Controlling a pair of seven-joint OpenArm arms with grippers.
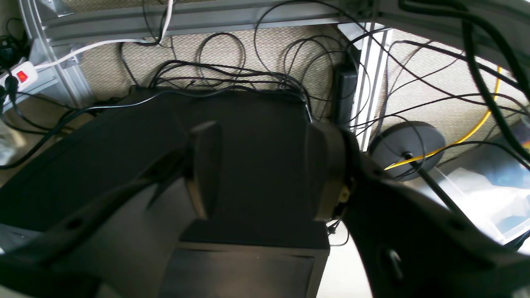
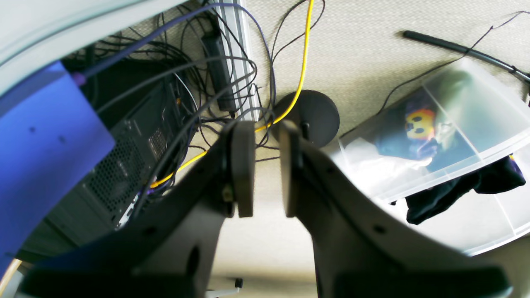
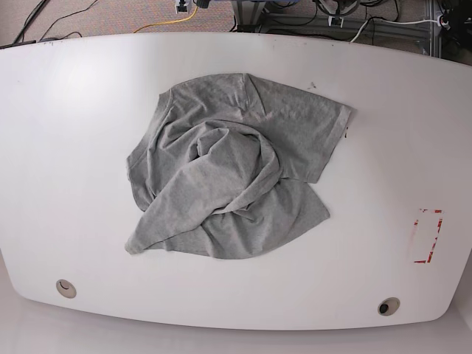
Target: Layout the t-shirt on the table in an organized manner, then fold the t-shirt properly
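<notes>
The t-shirt (image 3: 225,169) sits crumpled in a heap near the middle of the table (image 3: 66,125), twisted on itself, one sleeve poking out toward the far right, a corner of fabric trailing to the near left. No lettering shows from above. Nothing's laid out yet, so the job is at its very start.

Neither arm is over the table in the base view; both wrist cams look at floor, cables and gear under or beside the table. The left gripper (image 1: 265,174) has its jaws standing well apart w/ nothing between them. The right gripper (image 2: 261,174) has its jaws close together, a narrow gap showing, also empty.

To do the layout well, I'd say: don't grab the heap's middle. Go for two distinct edges, e.g. the sleeve at the far right and the trailing corner at near left, one per arm, then lift and pull apart so the twist falls out. The right jaws likely need to widen before any pinch. Pinch only one layer if possible; the bunched centre prob. hides several. Watch that the cloth doesn't drag off the table edge, and keep clear of the red tape outline (image 3: 428,236) at the right and the two grommets (image 3: 66,288) at the near edge.
</notes>
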